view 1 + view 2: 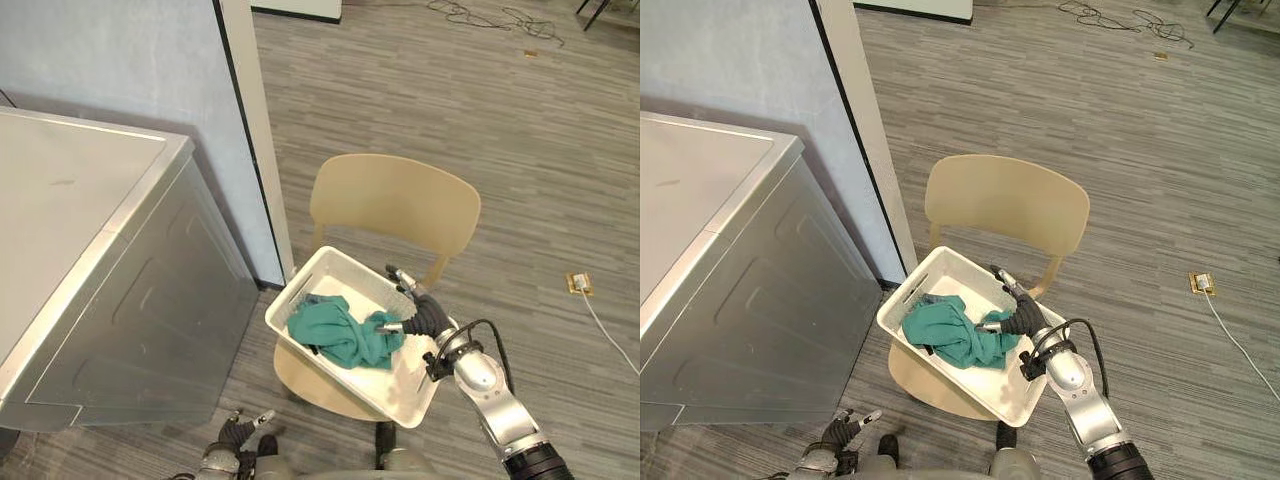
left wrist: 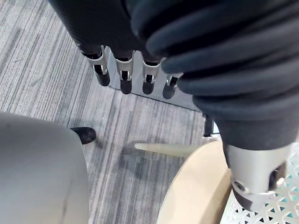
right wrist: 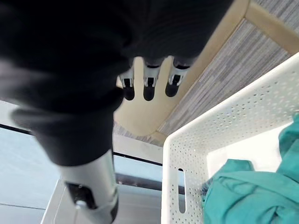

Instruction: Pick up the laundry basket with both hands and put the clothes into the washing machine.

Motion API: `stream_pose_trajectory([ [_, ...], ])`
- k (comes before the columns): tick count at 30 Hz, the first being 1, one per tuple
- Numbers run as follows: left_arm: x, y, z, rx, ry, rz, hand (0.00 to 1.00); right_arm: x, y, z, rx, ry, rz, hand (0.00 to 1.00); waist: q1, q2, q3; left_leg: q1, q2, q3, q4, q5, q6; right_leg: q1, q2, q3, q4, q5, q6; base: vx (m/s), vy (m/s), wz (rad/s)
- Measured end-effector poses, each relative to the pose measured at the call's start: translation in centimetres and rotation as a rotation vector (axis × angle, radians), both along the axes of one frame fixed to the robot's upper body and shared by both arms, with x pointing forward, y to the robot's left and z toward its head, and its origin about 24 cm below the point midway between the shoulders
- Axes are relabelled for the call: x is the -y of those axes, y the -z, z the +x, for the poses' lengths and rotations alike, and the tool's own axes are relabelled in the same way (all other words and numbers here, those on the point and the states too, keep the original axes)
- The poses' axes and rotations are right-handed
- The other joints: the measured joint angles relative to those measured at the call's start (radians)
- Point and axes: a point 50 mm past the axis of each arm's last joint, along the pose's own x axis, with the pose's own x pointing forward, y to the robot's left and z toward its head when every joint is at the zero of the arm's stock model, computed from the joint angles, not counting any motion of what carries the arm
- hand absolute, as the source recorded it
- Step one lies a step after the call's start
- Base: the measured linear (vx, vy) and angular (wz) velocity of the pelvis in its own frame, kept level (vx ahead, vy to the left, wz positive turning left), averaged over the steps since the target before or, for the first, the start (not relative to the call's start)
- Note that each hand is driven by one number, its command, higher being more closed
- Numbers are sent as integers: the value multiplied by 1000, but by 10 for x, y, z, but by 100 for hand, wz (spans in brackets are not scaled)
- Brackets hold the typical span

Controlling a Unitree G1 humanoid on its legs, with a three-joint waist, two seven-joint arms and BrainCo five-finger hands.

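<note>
1. Your right hand (image 1: 422, 312) is moving over the laundry basket (image 1: 295, 288), fingers straight, thumb toward the cloth, gripping nothing.
2. Your left hand (image 1: 238, 432) hangs low beside the chair (image 1: 395, 205) seat, fingers relaxed (empty).
3. The basket sits on the chair; the teal clothes (image 1: 340, 335) are bunched inside, just beside your right thumb.

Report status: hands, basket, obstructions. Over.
Right hand open over the laundry basket, no grip. Left hand open, low beside the chair. Basket on chair, teal clothes inside. Washing machine left of it.
</note>
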Motion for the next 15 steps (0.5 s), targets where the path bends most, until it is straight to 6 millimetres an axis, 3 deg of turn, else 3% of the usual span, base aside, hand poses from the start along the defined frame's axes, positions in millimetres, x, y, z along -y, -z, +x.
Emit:
stream_pose_trajectory([
  [6, -12, -5, 6, 26, -2, 36, 0, -16, -3, 6, 10, -74, -14, 0, 7, -10, 58, -28, 0, -8, 16, 0, 0, -23, -1, -2, 14, 0, 0, -17, -8, 2],
  [9, -14, -7, 8, 45, -24, 45, 0, -22, -4, 8, 11, -96, -11, 0, 24, -10, 71, -50, 0, -14, 22, 0, 0, -42, -2, -6, 19, 0, 0, -35, -12, 5],
  [15, -17, -11, 14, 74, -33, 62, 0, -25, -5, 31, 10, -80, -43, 0, 38, -8, 135, -101, -4, -41, 41, 3, -4, -75, -5, -21, 29, 0, -1, -30, -9, 9],
])
